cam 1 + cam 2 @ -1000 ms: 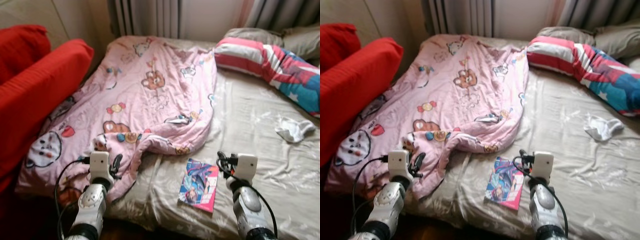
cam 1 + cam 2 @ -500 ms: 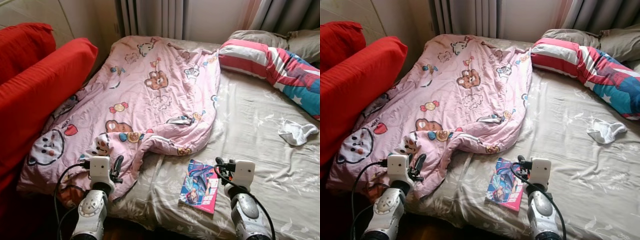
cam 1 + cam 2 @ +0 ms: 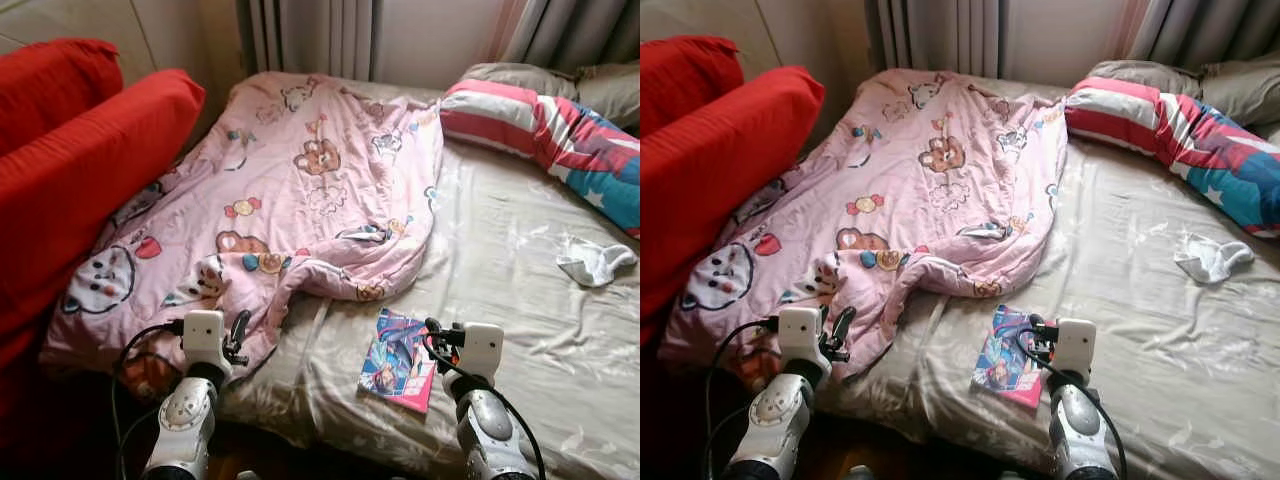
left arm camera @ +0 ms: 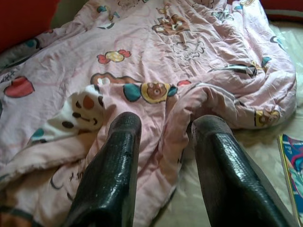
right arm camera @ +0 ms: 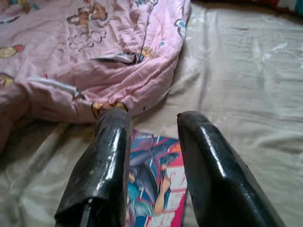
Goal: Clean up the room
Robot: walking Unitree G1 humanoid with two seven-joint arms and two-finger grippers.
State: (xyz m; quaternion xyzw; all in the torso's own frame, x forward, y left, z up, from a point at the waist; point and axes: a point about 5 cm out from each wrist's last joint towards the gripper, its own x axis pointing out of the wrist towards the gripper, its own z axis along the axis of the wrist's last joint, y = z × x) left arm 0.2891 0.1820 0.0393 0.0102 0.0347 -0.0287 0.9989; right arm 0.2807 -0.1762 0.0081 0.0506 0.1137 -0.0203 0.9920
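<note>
**Step: bed tidy-up**

Right gripper point(image 5: 151, 156) hovers w/ fingers wide over the glossy pink-blue comic book point(image 3: 400, 358) at near bed edge. Left gripper point(image 4: 163, 156), fingers wide, faces the crumpled pink cartoon-print blanket point(image 3: 290, 200). Next, prob.: back away from bed, leave book lying.

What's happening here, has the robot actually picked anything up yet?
Not yet. The robot stands at the foot of a bed with both arms held out over its near edge. The left gripper is open just above the rumpled pink cartoon blanket, holding nothing. The right gripper is open over a colourful comic book lying flat on the beige sheet. A white sock lies further off on the robot's right, near a striped pillow. A red sofa stands on the left.
</note>
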